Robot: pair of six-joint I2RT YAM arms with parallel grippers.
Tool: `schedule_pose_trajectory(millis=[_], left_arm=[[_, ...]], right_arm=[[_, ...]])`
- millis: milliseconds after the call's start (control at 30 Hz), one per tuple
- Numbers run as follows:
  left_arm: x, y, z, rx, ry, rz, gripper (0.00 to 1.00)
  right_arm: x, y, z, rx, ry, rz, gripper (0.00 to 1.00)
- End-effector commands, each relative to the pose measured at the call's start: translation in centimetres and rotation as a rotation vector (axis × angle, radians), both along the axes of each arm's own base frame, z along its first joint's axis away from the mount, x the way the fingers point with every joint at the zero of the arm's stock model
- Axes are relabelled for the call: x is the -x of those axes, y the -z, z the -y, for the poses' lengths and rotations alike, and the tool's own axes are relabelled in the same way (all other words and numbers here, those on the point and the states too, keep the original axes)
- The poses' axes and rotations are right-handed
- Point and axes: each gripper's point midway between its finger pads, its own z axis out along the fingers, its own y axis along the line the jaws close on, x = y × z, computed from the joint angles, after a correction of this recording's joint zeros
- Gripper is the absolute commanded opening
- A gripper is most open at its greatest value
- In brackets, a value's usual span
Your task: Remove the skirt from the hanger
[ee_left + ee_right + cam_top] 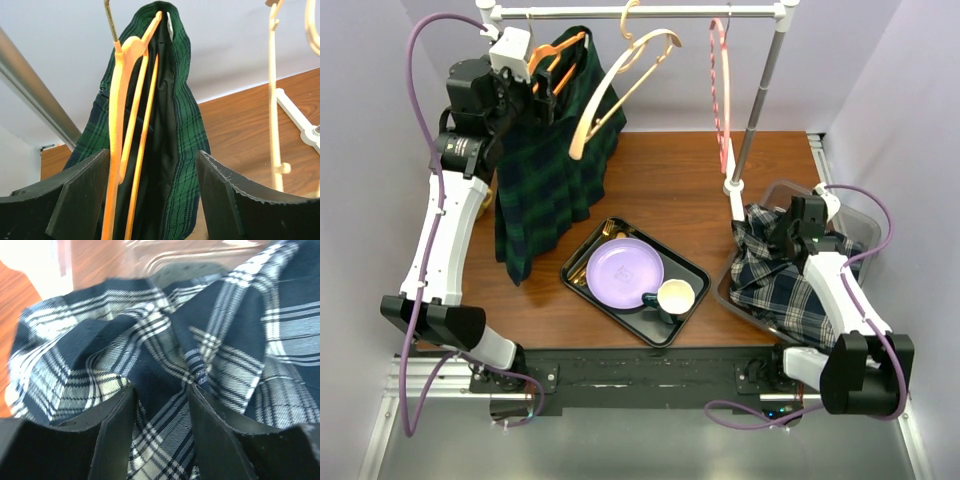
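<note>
The green skirt (545, 170) hangs on the orange hanger (555, 55) at the left end of the rail (640, 12), the left fingers (75, 200) parted either side of both, likely to seize them, while below the rail's right end the right fingers (115, 435) straddle checked cloth (165, 340), grip unclear.

A robotics lab test cell: plain pale walls (890, 60) box in a wooden tabletop (660, 160), and both arms are bolted to a black rail (640, 365), trailing purple cables (413, 60). A small staged clothes rail (680, 12) runs above the jaws of the left gripper (152, 195).
</note>
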Motion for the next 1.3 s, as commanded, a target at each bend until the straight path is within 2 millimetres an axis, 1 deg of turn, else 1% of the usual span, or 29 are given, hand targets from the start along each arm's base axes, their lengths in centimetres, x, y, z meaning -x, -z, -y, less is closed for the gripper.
schedule_pose_trajectory(millis=[0, 67, 100, 133, 167, 200, 233, 267, 300, 333, 367, 400, 433, 467, 533, 567, 633, 667, 700, 767, 833, 867, 933, 967, 1033, 1067, 1100, 1167, 1267], left_arm=[[0.0, -2.5, 0.2, -0.009, 0.031, 0.097, 0.73], [-0.3, -2.2, 0.3, -0.014, 0.038, 0.093, 0.71], [-0.3, -2.2, 0.3, -0.013, 0.038, 0.095, 0.70], [-0.3, -2.3, 0.4, -0.020, 0.042, 0.098, 0.68], [-0.4, -2.3, 0.4, -0.023, 0.043, 0.100, 0.66], [-0.4, -2.2, 0.4, -0.027, 0.046, 0.100, 0.63], [-0.5, -2.1, 0.4, -0.026, 0.048, 0.097, 0.59], [-0.5, -2.0, 0.6, -0.026, 0.056, 0.092, 0.57], [-0.6, -1.8, 0.7, -0.023, 0.060, 0.087, 0.55], [-0.6, -1.6, 0.8, -0.023, 0.067, 0.081, 0.53], [-0.8, -1.1, 1.0, -0.019, 0.075, 0.066, 0.53], [-0.9, -0.6, 1.0, -0.018, 0.074, 0.048, 0.53], [-1.0, -0.3, 1.0, -0.020, 0.071, 0.038, 0.53], [-1.3, 0.2, 0.8, -0.020, 0.059, 0.023, 0.53], [-1.6, 0.4, 0.6, -0.017, 0.044, 0.019, 0.53], [-1.6, 0.5, 0.5, -0.020, 0.038, 0.016, 0.53], [-1.7, 0.4, 0.6, -0.019, 0.038, 0.019, 0.53], [-1.9, 0.5, 0.5, -0.020, 0.031, 0.018, 0.53], [-2.0, 0.4, 0.4, -0.019, 0.024, 0.020, 0.52], [-2.3, 0.4, 0.0, -0.023, 0.002, 0.022, 0.50], [-2.6, 0.5, 0.0, -0.022, 0.000, 0.019, 0.42], [-2.6, 0.4, 0.1, -0.018, 0.001, 0.020, 0.32], [-2.7, 0.2, 0.1, -0.014, 0.002, 0.023, 0.23], [-2.7, 0.0, 0.2, -0.004, 0.002, 0.029, 0.16], [-2.6, -0.6, 0.3, 0.009, 0.004, 0.041, 0.11], [-2.5, -1.0, 0.3, 0.018, 0.003, 0.053, 0.04], [-2.4, -1.3, 0.3, 0.024, 0.002, 0.060, 0.00], [-2.3, -2.1, 0.2, 0.039, -0.006, 0.080, 0.00], [-1.8, -3.5, 0.1, 0.050, -0.008, 0.121, 0.00]], right_arm=[[0.5, 2.2, 3.9, 0.150, 0.143, -0.073, 0.47], [0.2, 3.4, 3.9, 0.139, 0.150, -0.083, 0.47], [0.1, 4.3, 3.6, 0.127, 0.134, -0.109, 0.46], [-0.1, 4.5, 3.5, 0.125, 0.124, -0.113, 0.47], [-0.1, 4.6, 3.4, 0.124, 0.116, -0.117, 0.47], [-0.2, 3.9, 3.5, 0.135, 0.104, -0.104, 0.50], [-0.1, 3.4, 3.6, 0.144, 0.103, -0.099, 0.53], [-0.5, 2.3, 3.7, 0.153, 0.100, -0.073, 0.63], [-0.6, 1.2, 3.8, 0.162, 0.097, -0.056, 0.68], [-0.3, -0.1, 3.9, 0.168, 0.101, -0.039, 0.73], [-0.9, -2.1, 3.9, 0.169, 0.103, 0.004, 0.80], [-1.0, -3.3, 3.9, 0.175, 0.100, 0.025, 0.82], [-0.8, -4.9, 4.0, 0.180, 0.100, 0.055, 0.85], [-1.2, -6.8, 3.9, 0.176, 0.096, 0.098, 0.89], [-1.1, -8.8, 3.4, 0.161, 0.070, 0.132, 0.93], [-1.4, -10.4, 3.1, 0.152, 0.063, 0.167, 0.97], [-1.3, -11.6, 2.8, 0.139, 0.052, 0.191, 0.99], [-1.6, -12.8, 2.2, 0.117, 0.029, 0.228, 0.99], [-1.5, -13.2, 2.0, 0.108, 0.020, 0.235, 0.99], [-1.6, -14.8, 1.2, 0.075, -0.008, 0.280, 0.99], [-1.6, -16.0, 0.7, 0.057, -0.025, 0.315, 0.99], [-1.5, -16.8, 0.3, 0.040, -0.040, 0.338, 0.99], [-1.3, -17.8, -0.1, 0.030, -0.055, 0.370, 0.99], [-1.2, -18.6, -0.4, 0.020, -0.066, 0.399, 0.99], [-1.2, -19.1, -0.8, 0.011, -0.079, 0.421, 0.99], [-1.2, -19.5, -1.2, 0.000, -0.099, 0.440, 0.99], [-1.3, -19.6, -1.4, -0.007, -0.108, 0.446, 0.99], [-1.3, -19.8, -1.9, -0.018, -0.128, 0.459, 0.99], [-1.3, -20.0, -2.0, -0.015, -0.131, 0.486, 0.99]])
